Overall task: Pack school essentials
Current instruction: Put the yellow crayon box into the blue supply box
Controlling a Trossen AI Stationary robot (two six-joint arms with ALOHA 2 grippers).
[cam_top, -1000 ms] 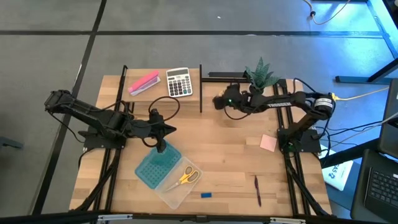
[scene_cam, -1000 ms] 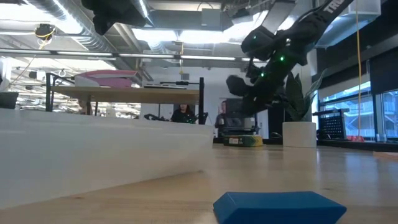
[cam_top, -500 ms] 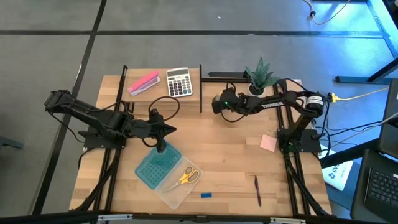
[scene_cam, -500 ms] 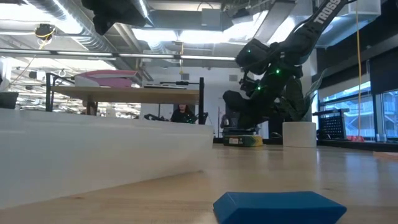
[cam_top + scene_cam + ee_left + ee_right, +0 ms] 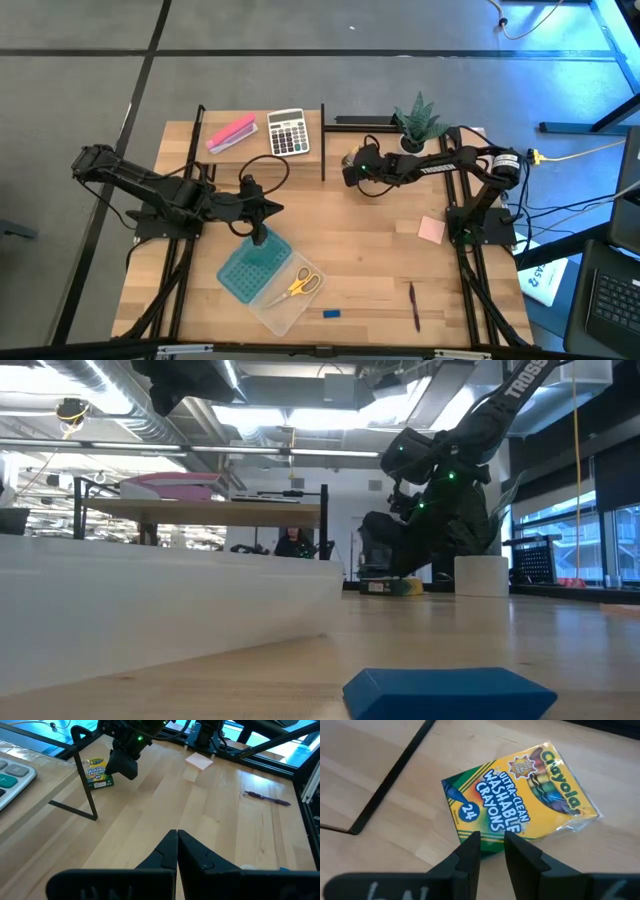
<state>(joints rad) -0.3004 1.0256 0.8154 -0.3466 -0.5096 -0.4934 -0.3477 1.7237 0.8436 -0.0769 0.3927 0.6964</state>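
Observation:
The yellow-green crayon box [image 5: 520, 800] lies flat on the table at the far middle, also visible in the left wrist view [image 5: 97, 771]. My right gripper [image 5: 492, 842] hangs slanted down over the box's green end, its fingers a narrow gap apart with nothing between them. My left gripper [image 5: 176, 840] hovers shut and empty above the far corner of the clear case [image 5: 262, 278]. The yellow-handled scissors [image 5: 300, 283] lie in the case. The blue eraser [image 5: 331, 313] and the dark-red pen [image 5: 414, 305] lie on the table near its front edge. No pencil shows. My right gripper stands just over the crayon box's green end [image 5: 485, 832], coming slanting down from the table's right side. I cannot tell whether its fingertips touch the box. The box lies flat on the table.
A grey calculator [image 5: 288, 132] and a pink block [image 5: 231, 133] sit on a raised shelf at the far left. A black upright frame [image 5: 323, 140] stands beside the crayon box. A potted plant [image 5: 420, 120] and a pink note pad [image 5: 431, 229] are on the right.
My right gripper has sunk toward the crayon box and tipped further downward, shifting a little toward the table's front; the gap between its fingers looks the same. The box has stayed where it was.

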